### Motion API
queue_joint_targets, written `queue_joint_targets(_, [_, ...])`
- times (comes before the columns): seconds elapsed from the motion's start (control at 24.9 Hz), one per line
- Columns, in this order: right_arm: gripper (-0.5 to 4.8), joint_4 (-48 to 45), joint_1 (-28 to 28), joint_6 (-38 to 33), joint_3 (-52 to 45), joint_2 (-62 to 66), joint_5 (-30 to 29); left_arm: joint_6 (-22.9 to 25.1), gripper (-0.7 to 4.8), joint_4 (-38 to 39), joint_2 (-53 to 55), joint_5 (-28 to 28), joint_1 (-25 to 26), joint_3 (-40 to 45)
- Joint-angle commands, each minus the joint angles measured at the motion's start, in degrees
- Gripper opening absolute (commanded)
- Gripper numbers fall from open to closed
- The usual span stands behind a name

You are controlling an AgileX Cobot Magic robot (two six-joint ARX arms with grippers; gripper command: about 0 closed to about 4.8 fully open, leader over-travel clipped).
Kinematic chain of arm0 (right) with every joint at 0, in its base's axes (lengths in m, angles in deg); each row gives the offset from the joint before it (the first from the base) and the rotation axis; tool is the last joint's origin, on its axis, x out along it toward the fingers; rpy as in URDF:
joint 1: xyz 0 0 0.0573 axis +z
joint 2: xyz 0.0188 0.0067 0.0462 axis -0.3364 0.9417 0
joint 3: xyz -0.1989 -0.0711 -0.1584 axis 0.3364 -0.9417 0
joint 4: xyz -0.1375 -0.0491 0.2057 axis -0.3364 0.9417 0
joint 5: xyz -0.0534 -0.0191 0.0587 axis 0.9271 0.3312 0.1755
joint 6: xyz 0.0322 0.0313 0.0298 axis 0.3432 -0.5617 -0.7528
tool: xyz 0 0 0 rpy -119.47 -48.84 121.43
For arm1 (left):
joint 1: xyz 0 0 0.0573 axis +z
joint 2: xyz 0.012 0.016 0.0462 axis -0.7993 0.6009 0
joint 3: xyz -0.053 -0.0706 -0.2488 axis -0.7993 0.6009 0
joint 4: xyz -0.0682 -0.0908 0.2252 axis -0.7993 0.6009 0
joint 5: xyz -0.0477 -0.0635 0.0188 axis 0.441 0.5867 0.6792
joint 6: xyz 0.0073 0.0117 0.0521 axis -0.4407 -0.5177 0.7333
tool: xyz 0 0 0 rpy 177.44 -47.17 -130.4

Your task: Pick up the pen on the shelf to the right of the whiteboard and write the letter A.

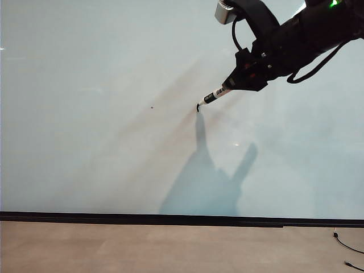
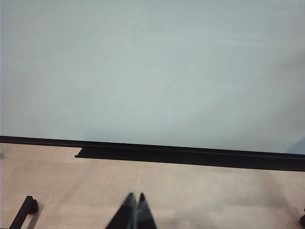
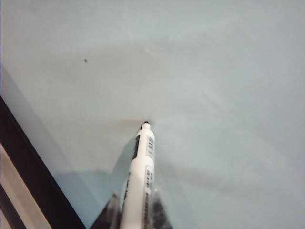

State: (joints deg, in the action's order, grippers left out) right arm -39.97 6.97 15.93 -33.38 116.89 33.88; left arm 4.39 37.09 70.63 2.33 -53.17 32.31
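We observed the whiteboard (image 1: 102,142) filling nearly the whole exterior view, its black strip (image 1: 170,219) running along the bottom edge above the pale desk (image 1: 142,250). The right arm (image 1: 307,40) entered from the upper right of that view and sloped down toward the board's middle. Its right gripper (image 1: 238,79) was clenched on the pen (image 1: 215,95), whose white barrel projected beyond the fingers with the long axis slanting down and to the left in the exterior view, the black tip leading. We saw that tip touching the board at a very short dark mark (image 1: 198,106), which we took for the first trace of the letter A; no stroke of the letter could yet be recognised. The right wrist view showed the pen (image 3: 140,176) pointing straight away from the gripper (image 3: 136,212), its tip meeting the glossy surface. A tiny dark speck (image 1: 152,107) lay well apart, to the left of the tip and at about its height. We judged that the coming stroke depended on keeping the tip pressed to the board while the arm carried it across the surface. The left gripper (image 2: 135,210) hung low over the desk with its fingers together, grasping nothing and far from the writing.
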Motion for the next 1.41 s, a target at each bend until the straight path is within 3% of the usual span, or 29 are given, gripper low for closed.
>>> queue_joint_targets(0.04, [-0.09, -2.0, -0.2, 0.3, 0.3, -1.6, 2.5, 0.3, -0.04, -0.5, 0.0, 0.2, 0.0, -0.2])
queue_joint_targets(1.0, [-0.09, -3.2, -0.2, 2.1, 0.3, -8.9, 6.6, 0.2, -0.04, -0.5, 0.0, 0.2, 0.0, -0.2])
queue_joint_targets(1.13, [-0.09, 0.9, 0.3, 1.7, 0.1, -11.7, 2.8, 0.2, -0.04, -0.5, 0.0, 0.2, 0.0, -0.2])
queue_joint_targets(1.25, [-0.09, 5.6, 3.2, 1.7, 0.0, -14.7, 3.8, 0.2, -0.05, -0.5, 0.0, 0.2, 0.0, -0.2])
queue_joint_targets(1.33, [-0.09, 6.0, 4.6, 0.0, -0.8, -16.3, 3.8, 0.3, -0.05, -0.5, 0.0, 0.2, 0.0, -0.2])
queue_joint_targets(1.41, [-0.09, 0.1, 6.1, -7.4, -4.2, -16.6, 4.3, 0.3, -0.05, -0.5, 0.0, 0.2, 0.0, -0.2])
